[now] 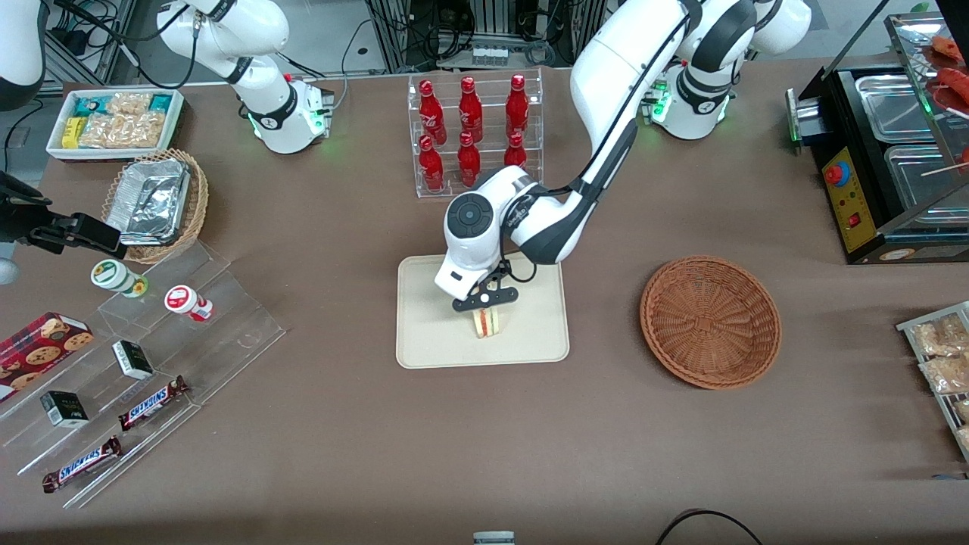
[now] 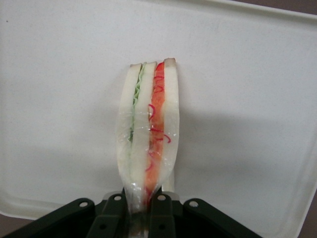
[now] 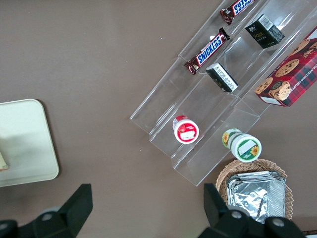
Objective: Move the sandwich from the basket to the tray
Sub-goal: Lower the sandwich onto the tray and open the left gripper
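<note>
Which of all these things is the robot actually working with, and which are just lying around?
In the job:
- sandwich, pinched in the gripper over the tray
- tray
- basket, now without the sandwich

Just lying about:
- red bottles in a clear rack
- Snickers bars
- cookie box
- foil containers
- snack bin

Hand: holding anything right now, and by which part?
Yes. The hand is shut on the sandwich, pinching one end of the wedge over the tray.
</note>
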{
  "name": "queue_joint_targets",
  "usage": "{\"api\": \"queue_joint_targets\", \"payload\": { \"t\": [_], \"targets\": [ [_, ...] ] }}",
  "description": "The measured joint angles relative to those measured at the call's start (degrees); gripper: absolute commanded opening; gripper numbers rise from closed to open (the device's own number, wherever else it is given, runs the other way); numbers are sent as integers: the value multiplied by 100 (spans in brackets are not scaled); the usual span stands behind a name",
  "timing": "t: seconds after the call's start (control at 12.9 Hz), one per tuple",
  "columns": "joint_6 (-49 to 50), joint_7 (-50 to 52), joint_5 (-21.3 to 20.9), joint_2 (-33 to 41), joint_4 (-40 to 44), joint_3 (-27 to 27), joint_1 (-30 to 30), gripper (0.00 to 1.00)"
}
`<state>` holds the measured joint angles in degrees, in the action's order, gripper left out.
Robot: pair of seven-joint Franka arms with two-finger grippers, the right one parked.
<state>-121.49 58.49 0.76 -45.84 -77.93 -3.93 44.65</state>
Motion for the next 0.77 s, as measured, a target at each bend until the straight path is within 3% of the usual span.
{"api": "queue_joint_targets", "payload": {
  "t": [0.08, 0.77],
  "targets": [
    [3, 8, 0, -14, 29, 0, 0, 100],
    [713, 70, 1, -3, 685, 29, -6, 100]
  ]
}}
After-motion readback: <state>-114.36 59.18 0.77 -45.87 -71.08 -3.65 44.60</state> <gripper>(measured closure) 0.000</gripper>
